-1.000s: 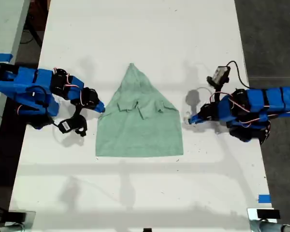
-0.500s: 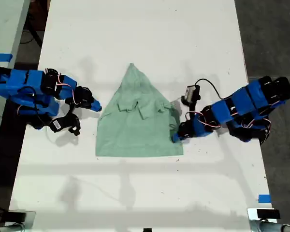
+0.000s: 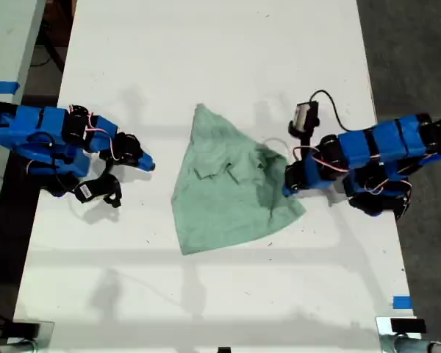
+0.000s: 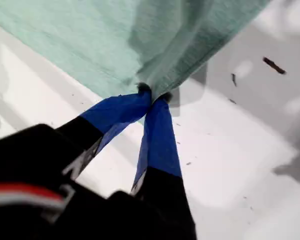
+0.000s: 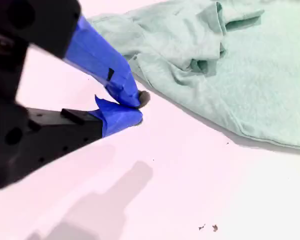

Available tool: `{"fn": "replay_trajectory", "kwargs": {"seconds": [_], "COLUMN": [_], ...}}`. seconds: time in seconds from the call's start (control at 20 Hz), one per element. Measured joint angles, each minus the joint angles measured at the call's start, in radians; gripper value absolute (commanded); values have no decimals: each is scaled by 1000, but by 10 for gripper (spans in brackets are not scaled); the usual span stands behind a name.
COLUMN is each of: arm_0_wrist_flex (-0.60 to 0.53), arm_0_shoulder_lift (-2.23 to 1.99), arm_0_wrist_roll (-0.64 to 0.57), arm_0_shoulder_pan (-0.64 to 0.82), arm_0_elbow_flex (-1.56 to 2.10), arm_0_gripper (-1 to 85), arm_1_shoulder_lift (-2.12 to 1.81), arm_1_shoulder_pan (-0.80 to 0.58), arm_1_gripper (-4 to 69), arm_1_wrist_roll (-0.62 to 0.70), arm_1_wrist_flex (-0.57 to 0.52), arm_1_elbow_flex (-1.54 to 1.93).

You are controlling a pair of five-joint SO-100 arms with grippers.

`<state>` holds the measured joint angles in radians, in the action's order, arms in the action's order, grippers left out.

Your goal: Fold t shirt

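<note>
The pale mint-green t shirt (image 3: 228, 184) lies creased and skewed on the white table (image 3: 220, 51), its point toward the far side. My first gripper (image 3: 288, 184), on the arm at the exterior view's right, is shut on the shirt's edge. The first wrist view shows its blue-taped tips (image 4: 152, 95) pinching a bunch of the fabric (image 4: 115, 40), which hangs lifted off the table. My second gripper (image 3: 148, 163), at the exterior view's left, rests low over the table, a short gap from the shirt. Its tips (image 5: 135, 107) are together and hold nothing, with the shirt (image 5: 250, 65) beyond them.
A strip of blue tape (image 3: 401, 301) marks the table near the exterior view's lower right corner. Another table with blue tape (image 3: 1, 87) stands past the exterior view's left edge. Dark floor (image 3: 411, 59) borders the table at the exterior view's right.
My first gripper reached the shirt's edge, shut on it and lifted it. The shirt has slid and turned toward the exterior view's right. My second gripper drew back slightly.
</note>
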<state>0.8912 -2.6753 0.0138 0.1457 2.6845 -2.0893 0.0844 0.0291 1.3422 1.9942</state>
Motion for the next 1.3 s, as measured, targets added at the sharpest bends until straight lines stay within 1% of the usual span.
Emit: {"fn": "replay_trajectory", "kwargs": {"seconds": [0.15, 0.25, 0.3, 0.35, 0.4, 0.5, 0.55, 0.6, 0.7, 0.75, 0.8, 0.85, 0.9, 0.95, 1.0, 1.05, 1.1, 1.2, 1.25, 1.3], "arm_0_wrist_flex": [0, 0, 0, 0, 0, 0, 0, 0, 0, 0, -3, -11, -18, -21, -21, -21, -23, -37, -34, 0], "arm_0_shoulder_lift": [0, -9, -15, -25, -32, -37, -37, -37, -37, -40, -51, -64, -89, -130, -176, -230, -290, -445, -568, -718], "arm_0_wrist_roll": [0, 0, 0, 0, 0, 0, 0, 0, 0, 0, 0, -8, -25, -41, -58, -75, -95, -192, -253, -302], "arm_0_shoulder_pan": [0, 0, 0, 0, 0, 0, 0, 0, 2, 5, 12, 20, 31, 44, 63, 83, 103, 183, 229, 276], "arm_0_elbow_flex": [6, 18, 23, 32, 38, 41, 41, 41, 41, 41, 46, 54, 69, 95, 117, 143, 178, 293, 376, 476], "arm_0_gripper": [-3, -3, -3, -3, -3, -3, -3, -3, -3, -3, -3, -3, -3, -3, -3, -3, -3, -3, -3, -3], "arm_1_shoulder_lift": [419, 666, 756, 815, 833, 822, 802, 762, 632, 554, 459, 353, 212, 48, -158, -380, -620, -1081, -1267, -1344], "arm_1_shoulder_pan": [74, 123, 143, 158, 170, 179, 179, 176, 155, 129, 89, 38, -26, -98, -164, -219, -259, -278, -279, -288], "arm_1_gripper": [2, 2, 32, 118, 272, 321, 337, 342, 333, 246, 95, -8, -7, 14, 17, 18, 19, 21, 21, 21], "arm_1_wrist_roll": [71, 86, 86, 98, 100, 98, 89, 83, 83, 83, 86, 101, 114, 158, 210, 250, 272, 290, 301, 314], "arm_1_wrist_flex": [2, 2, 2, 2, 3, 46, 118, 153, 221, 252, 253, 256, 232, 167, 89, 44, 41, 80, 98, 97], "arm_1_elbow_flex": [-400, -624, -706, -759, -790, -825, -822, -821, -784, -736, -661, -563, -430, -259, -63, 146, 348, 703, 836, 930]}}
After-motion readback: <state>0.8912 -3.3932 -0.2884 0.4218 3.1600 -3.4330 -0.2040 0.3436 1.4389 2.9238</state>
